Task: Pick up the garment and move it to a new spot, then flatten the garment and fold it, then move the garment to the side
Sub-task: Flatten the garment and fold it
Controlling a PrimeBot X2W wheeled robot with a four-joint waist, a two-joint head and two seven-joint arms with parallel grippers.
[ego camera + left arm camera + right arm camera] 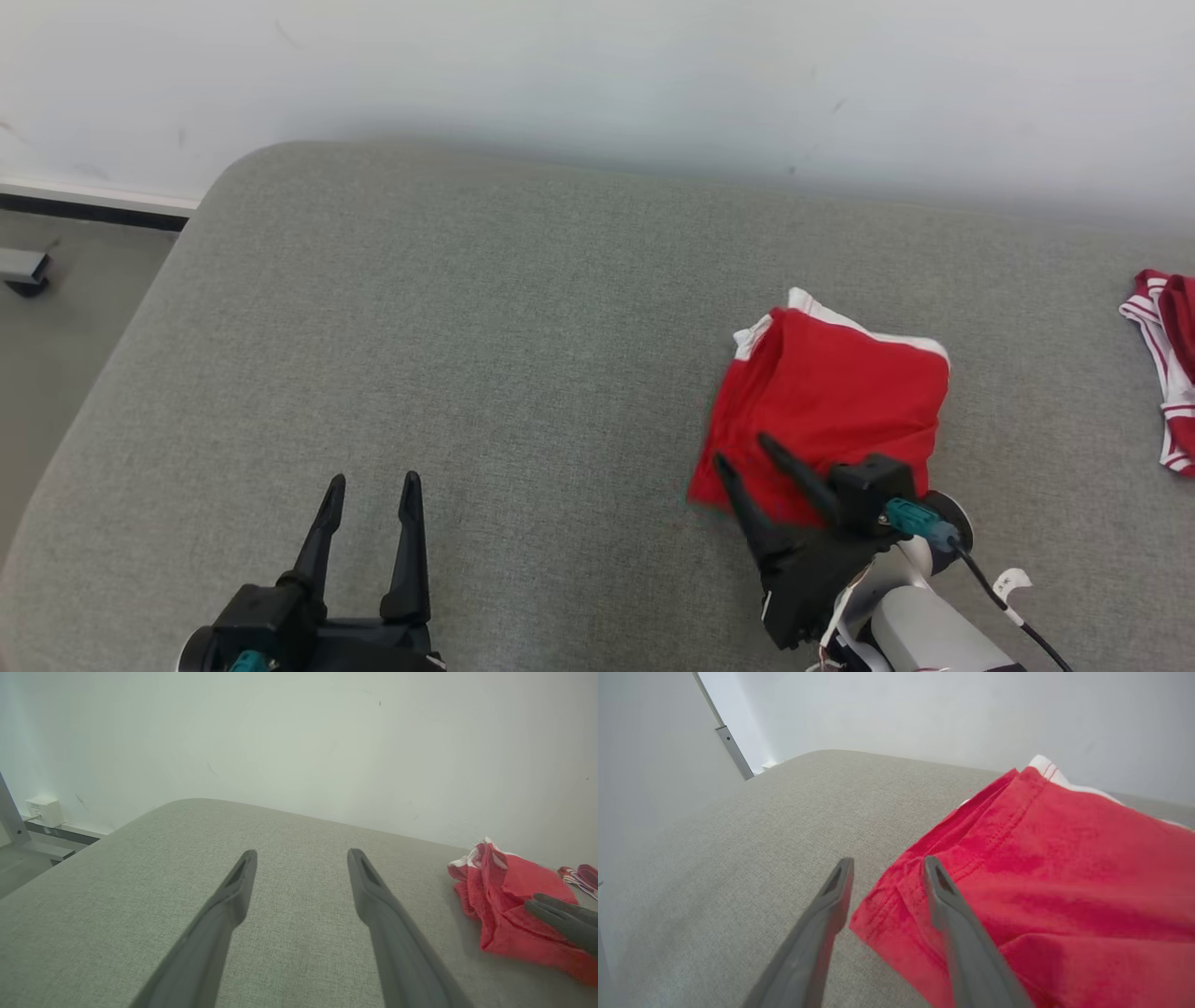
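Observation:
The garment [831, 392] is red with a white band, loosely folded on the right half of the grey cushioned surface [467, 327]. My right gripper [741, 448] hovers at its near left corner, jaws apart and holding nothing. In the right wrist view the garment [1041, 858] lies partly under the right gripper [887, 865], its hem running between the fingers. My left gripper [373, 479] stands open over bare cushion at the lower left. The left wrist view has the left gripper [302, 853] wide open, with the garment [504, 896] and right gripper [532, 901] far to its right.
A second red-and-white striped cloth [1167, 373] lies at the far right edge of the cushion, also in the left wrist view [579, 875]. A pale wall [597, 75] runs behind the cushion. The cushion's rounded left edge drops to the floor [47, 355].

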